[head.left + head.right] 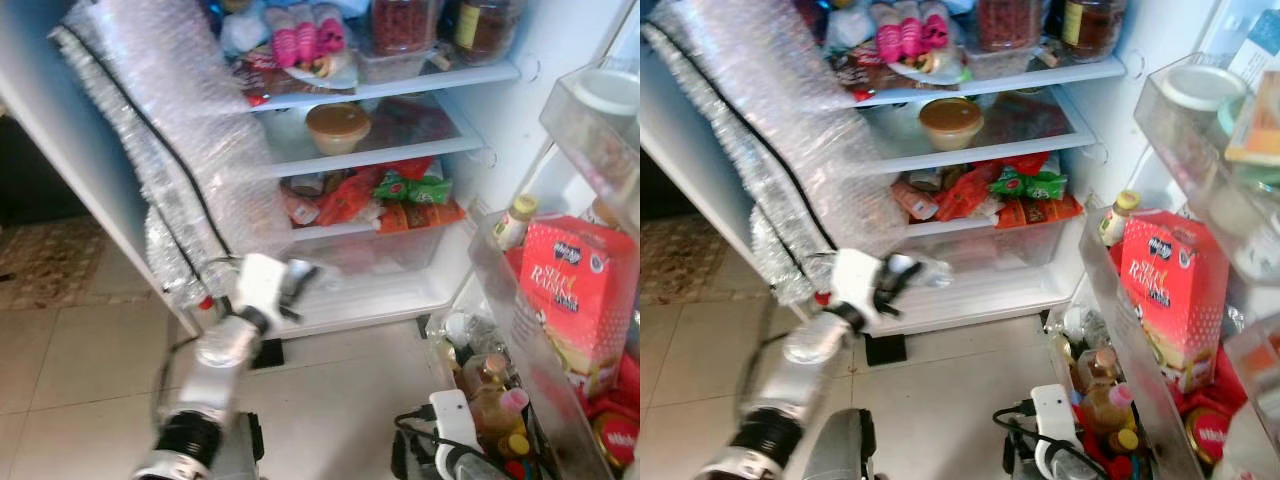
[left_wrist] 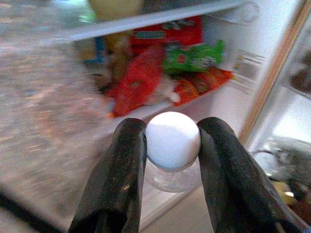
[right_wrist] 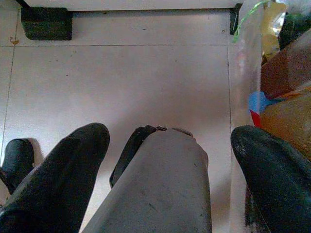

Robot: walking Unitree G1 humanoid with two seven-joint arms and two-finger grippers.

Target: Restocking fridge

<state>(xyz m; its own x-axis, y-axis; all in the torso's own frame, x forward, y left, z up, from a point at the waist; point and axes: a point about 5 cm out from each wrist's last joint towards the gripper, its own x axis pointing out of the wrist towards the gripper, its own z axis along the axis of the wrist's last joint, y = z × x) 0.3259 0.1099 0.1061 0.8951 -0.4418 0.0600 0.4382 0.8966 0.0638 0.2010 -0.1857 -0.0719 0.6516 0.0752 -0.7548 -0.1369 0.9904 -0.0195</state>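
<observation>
Left claw (image 2: 167,145) clamped on a clear bottle (image 2: 173,160), one finger (image 2: 127,160) each side just under its white cap (image 2: 173,138). Held low before the open fridge (image 1: 500,130), near the bottom drawer (image 1: 380,250) and below the shelf of red and green packets (image 1: 400,195). Gripped near the top, probably to keep the body free for setting down. Reaching past the bubble wrap (image 1: 170,130) hanging at the fridge's left side.

Right claw (image 3: 170,165) spread wide, holding nothing, hanging down by the fridge door (image 1: 520,330) above the floor (image 3: 121,82). Door racks already crowded: red box (image 1: 575,290), small bottles (image 1: 495,395).

Upper fridge shelves full too: tub (image 1: 338,127), jars (image 1: 485,25). Likely aim: a gap on a low shelf or in the drawer.
</observation>
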